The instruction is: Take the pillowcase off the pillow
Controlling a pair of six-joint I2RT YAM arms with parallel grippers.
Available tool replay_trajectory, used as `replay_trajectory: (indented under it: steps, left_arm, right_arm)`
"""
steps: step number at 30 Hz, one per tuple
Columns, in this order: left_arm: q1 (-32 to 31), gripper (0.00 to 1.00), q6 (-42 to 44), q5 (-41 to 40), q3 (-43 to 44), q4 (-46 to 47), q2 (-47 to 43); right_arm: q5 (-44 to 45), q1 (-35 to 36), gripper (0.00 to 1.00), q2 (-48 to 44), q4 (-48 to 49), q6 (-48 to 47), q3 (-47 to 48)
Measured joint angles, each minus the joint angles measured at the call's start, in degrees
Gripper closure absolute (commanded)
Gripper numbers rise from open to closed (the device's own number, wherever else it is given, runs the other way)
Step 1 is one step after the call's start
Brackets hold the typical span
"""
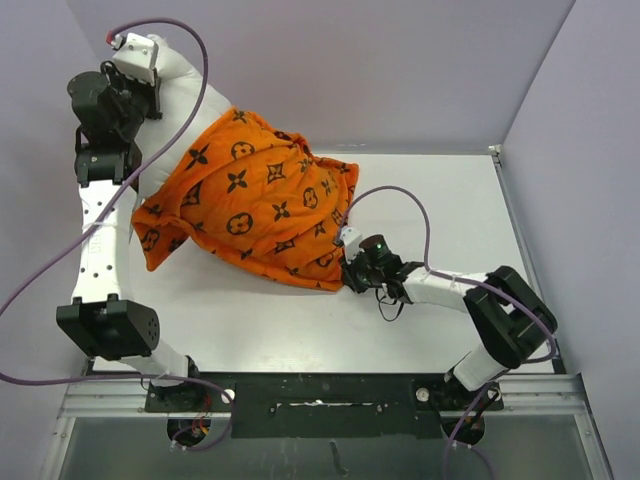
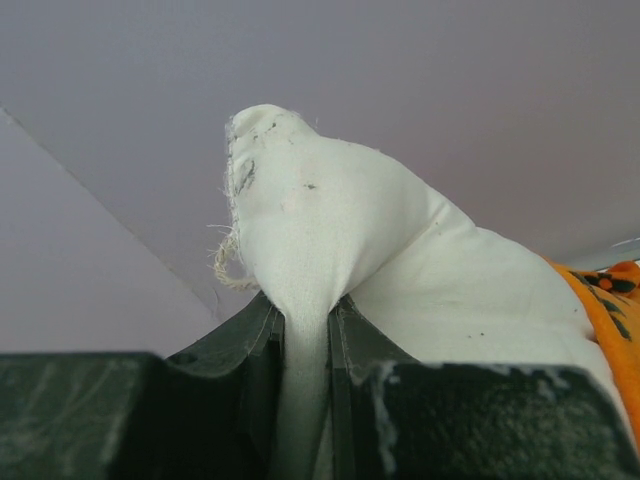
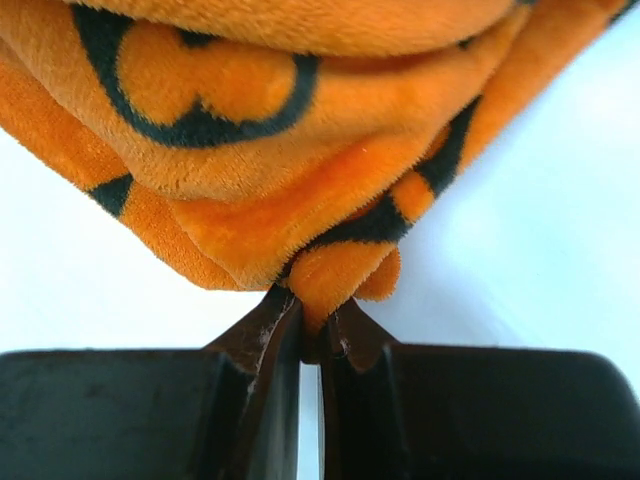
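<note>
Most of the pillow (image 2: 340, 230) is hidden inside the pillowcase (image 1: 250, 200), which hangs bunched and creased across the upper middle of the top view over the white tabletop (image 1: 430, 200). Only one bare white corner pokes out at the upper left of that frame, lifted off the surface toward the left arm's wrist. The wrist partly covers the corner there, so the grip itself cannot be made out from above. In the left wrist view, the left tool (image 2: 307, 300) is pinched narrow on a fold of that white corner. A frayed thread (image 2: 228, 262) hangs at its edge and a sliver of orange fabric is cut off at the right border. The right tool (image 3: 315, 305) is closed tight on a small tuck of the orange cover's lower right edge, just above the tabletop. How far the cushion reaches inside the cover cannot be told. The cover's opening is also lost among the folds.
</note>
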Motion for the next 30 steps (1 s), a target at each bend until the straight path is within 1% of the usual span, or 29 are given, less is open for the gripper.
replay_trajectory:
  steps: [6,9,12,16,19,23,26,30]
  left_arm:
    - [0.7,1.0,-0.2,0.4,6.9,-3.2,4.3]
    - [1.7,1.0,-1.0,0.9,13.4,-5.5,7.6]
    - [4.2,1.0,-2.7,1.1,21.3,-8.1,11.5]
    - [7.8,1.0,-5.0,1.4,29.3,-10.7,15.5]
    - [8.9,1.0,-6.1,2.4,31.0,-11.5,16.1]
    - [8.7,1.0,-7.0,5.4,31.7,-12.3,16.1]
    - [8.6,1.0,-7.2,7.0,31.8,-13.1,16.1]
    - [8.9,1.0,-7.4,8.1,33.9,-14.2,17.2]
  right_arm:
    - [4.6,-1.4,1.0,-10.7,-2.6,3.2,-3.9]
    - [7.1,-5.1,1.0,-17.8,-5.2,7.5,-5.2]
    - [8.9,-12.6,1.0,-24.0,-7.8,13.4,-6.2]
    - [10.4,-25.6,1.0,-31.3,-12.3,22.0,-7.0]
    - [10.4,-33.9,1.0,-35.6,-15.6,26.8,-7.1]
    - [10.4,-46.2,1.0,-40.0,-21.1,32.4,-7.2]
    - [12.3,-50.8,1.0,-41.3,-25.6,35.7,-7.4]
    - [14.4,-53.1,1.0,-41.5,-30.2,38.8,-7.4]
